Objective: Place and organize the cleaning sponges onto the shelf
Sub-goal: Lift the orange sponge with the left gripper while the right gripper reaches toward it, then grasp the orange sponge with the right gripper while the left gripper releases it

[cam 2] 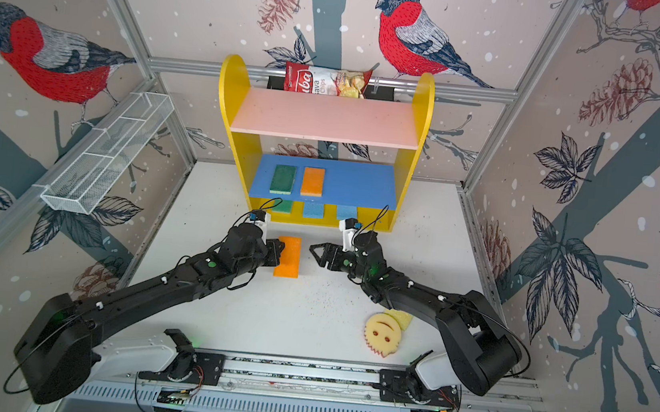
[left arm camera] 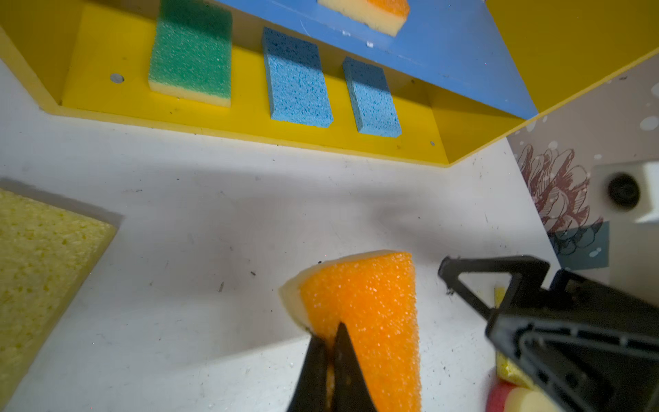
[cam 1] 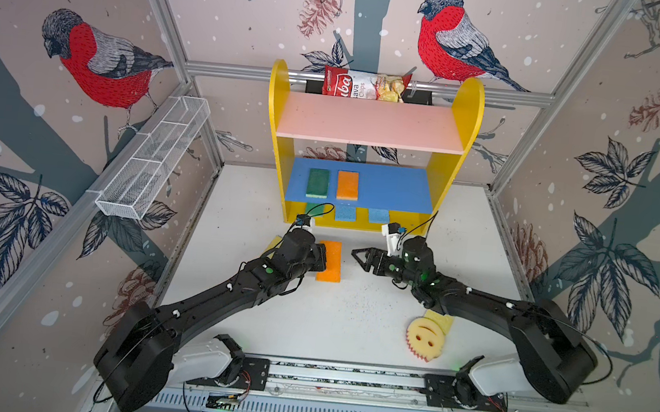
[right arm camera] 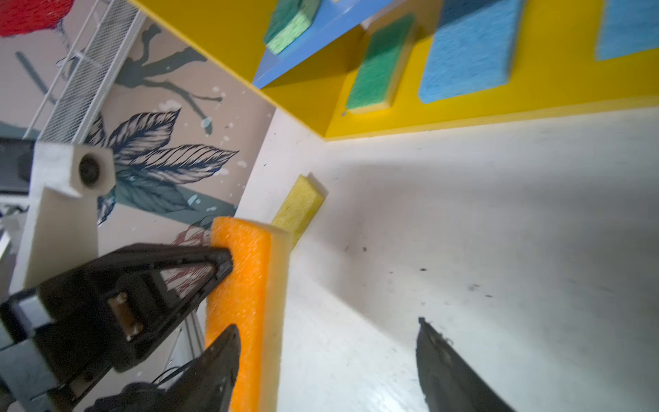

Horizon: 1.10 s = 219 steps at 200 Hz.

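Observation:
My left gripper [cam 1: 320, 258] [left arm camera: 330, 335] is shut on one edge of an orange sponge [cam 1: 331, 262] [left arm camera: 363, 303], held well above the white table in front of the shelf [cam 1: 276, 126]. My right gripper [cam 1: 356, 256] [right arm camera: 326, 324] stands open and empty just right of that sponge. A green sponge [cam 1: 317, 183] and an orange one [cam 1: 347, 185] lie on the blue middle board. One green sponge [left arm camera: 190, 57] and two blue ones [left arm camera: 297, 82] [left arm camera: 372, 100] lie on the yellow base. On the table lie a yellow sponge [left arm camera: 42, 257], a smiley sponge [cam 1: 425, 338] and another yellow sponge [cam 1: 442, 320].
A chips bag [cam 1: 364, 84] sits in a black basket [cam 1: 423, 96] behind the pink top board. A white wire basket [cam 1: 157, 159] hangs on the left wall. Enclosure walls close in on both sides, and both arms reach in from the front rail.

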Tool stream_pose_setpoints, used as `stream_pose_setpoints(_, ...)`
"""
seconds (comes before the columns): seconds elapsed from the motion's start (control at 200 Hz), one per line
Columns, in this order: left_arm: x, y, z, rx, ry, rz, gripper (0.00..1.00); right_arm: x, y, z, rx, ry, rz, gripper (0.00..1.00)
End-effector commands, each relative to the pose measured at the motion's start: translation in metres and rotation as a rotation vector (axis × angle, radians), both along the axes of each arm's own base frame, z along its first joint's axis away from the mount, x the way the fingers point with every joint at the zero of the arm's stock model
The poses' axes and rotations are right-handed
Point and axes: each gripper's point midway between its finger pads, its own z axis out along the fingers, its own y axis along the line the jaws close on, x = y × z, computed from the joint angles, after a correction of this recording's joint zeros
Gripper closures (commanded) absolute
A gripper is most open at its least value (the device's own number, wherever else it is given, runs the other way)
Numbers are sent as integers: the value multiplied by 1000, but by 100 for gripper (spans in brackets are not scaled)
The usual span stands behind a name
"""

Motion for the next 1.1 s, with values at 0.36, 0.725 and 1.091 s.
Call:
stream_pose_setpoints(0.36,8,8,18,-91,-36,36,100,-26,67,-3,76,25,206,43)
stream_pose_setpoints(0.725,7,24,16,-70,-44,97,76,-10,68,11,25,-55,162,100)
stream_pose_setpoints(1.091,2,44,31,-72,-109,160,2,60,6,18,-169,-73,-13,100)
